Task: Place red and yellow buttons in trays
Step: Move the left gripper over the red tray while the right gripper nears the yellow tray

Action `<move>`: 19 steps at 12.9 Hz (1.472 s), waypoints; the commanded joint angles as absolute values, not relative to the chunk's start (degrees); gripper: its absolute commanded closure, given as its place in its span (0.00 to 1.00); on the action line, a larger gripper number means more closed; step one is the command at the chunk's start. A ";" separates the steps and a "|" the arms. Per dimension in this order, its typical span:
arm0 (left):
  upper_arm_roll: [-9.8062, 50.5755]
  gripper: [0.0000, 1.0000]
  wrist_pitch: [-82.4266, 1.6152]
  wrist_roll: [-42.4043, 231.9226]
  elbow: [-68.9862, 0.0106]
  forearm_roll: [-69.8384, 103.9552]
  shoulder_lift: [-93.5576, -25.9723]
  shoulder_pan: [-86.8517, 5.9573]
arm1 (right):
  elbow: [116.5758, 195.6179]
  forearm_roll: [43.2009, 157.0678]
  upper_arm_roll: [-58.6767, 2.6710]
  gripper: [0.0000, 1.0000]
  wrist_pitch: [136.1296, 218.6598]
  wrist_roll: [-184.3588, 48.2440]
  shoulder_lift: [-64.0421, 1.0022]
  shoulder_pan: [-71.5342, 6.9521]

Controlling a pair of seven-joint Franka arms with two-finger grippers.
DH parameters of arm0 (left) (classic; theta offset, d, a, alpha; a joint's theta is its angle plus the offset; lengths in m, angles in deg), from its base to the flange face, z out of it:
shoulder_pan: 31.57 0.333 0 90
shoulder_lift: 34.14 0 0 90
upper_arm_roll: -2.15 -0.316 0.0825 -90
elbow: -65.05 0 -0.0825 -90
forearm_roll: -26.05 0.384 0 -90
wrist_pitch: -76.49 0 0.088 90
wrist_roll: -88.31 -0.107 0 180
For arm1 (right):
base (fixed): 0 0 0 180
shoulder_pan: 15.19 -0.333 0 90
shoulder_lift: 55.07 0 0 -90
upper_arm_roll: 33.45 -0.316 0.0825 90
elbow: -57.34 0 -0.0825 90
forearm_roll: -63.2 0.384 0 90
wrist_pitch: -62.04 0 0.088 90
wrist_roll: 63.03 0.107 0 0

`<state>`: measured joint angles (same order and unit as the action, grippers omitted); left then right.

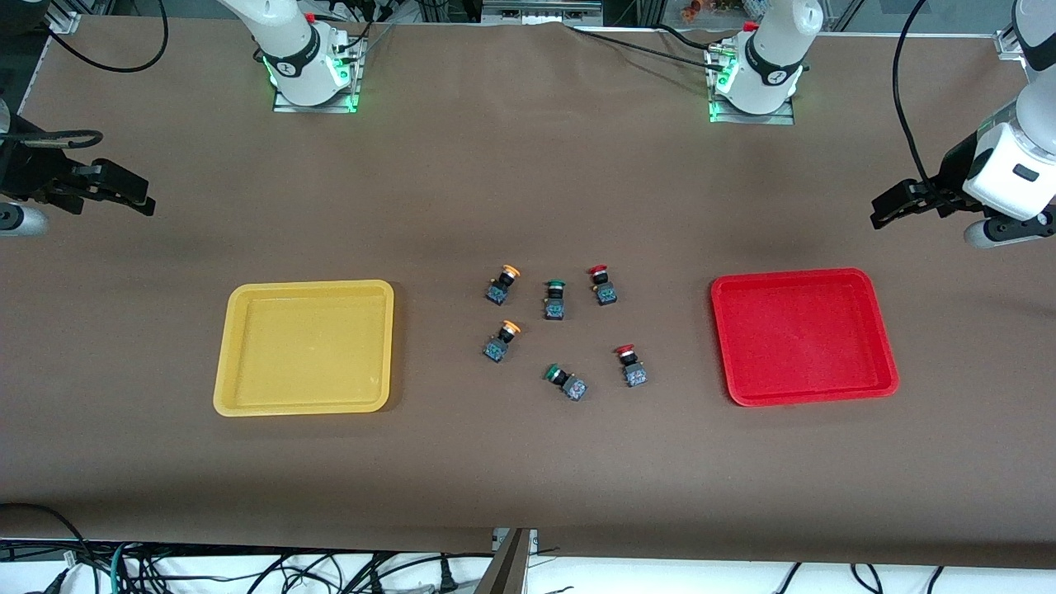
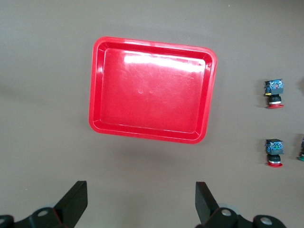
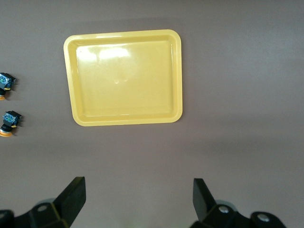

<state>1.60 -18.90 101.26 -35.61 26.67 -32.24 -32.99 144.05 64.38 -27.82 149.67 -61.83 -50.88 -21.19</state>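
we saw a brown table (image 1: 528, 462) with cables hanging along its near edge, and on it a yellow tray (image 1: 239, 346) toward the right arm's end and a red tray (image 1: 883, 346) toward the left arm's end, both holding nothing. between them lay the two yellow buttons (image 1: 502, 284), two red buttons (image 1: 602, 285) and two green buttons (image 1: 553, 299), none in a tray. the left gripper (image 2: 141, 202) and right gripper (image 3: 137, 199) waited high over the table's ends, jaws spread wide and grasping nothing.

Even, bright overhead light; soft faint shadows beside trays and buttons. White glare patches on red tray (image 2: 152, 64) floor and yellow tray (image 3: 118, 52) floor in wrist views. All views sharp; front view edges slightly darker.
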 commanded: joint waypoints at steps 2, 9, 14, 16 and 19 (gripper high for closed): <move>1.88 0.00 -17.90 100.08 -33.31 25.53 -33.00 -32.45 | 142.42 63.55 -27.83 0.00 148.43 -62.85 -50.15 -21.17; 2.23 0.00 -17.46 100.44 -28.91 25.26 -37.48 -32.89 | 142.42 63.99 -27.74 0.00 149.05 -62.76 -49.98 -21.17; 2.50 0.00 -12.36 100.53 -26.89 26.14 -41.51 -33.76 | 142.50 63.55 -27.83 0.00 149.40 -62.41 -47.16 -21.17; 3.11 0.00 -12.28 100.87 -24.27 26.22 -47.30 -37.53 | 142.51 63.20 -27.83 0.00 149.32 -61.98 -43.41 -21.34; 3.29 0.00 -12.36 103.33 -14.26 25.00 -56.53 -40.54 | 142.68 62.94 -28.00 0.00 151.85 -61.45 -41.89 -22.48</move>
<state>3.56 -14.49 102.36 -24.03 26.63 -49.05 -39.58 143.91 63.91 -27.84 151.14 -61.83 -43.30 -21.28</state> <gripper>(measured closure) 0.000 0.000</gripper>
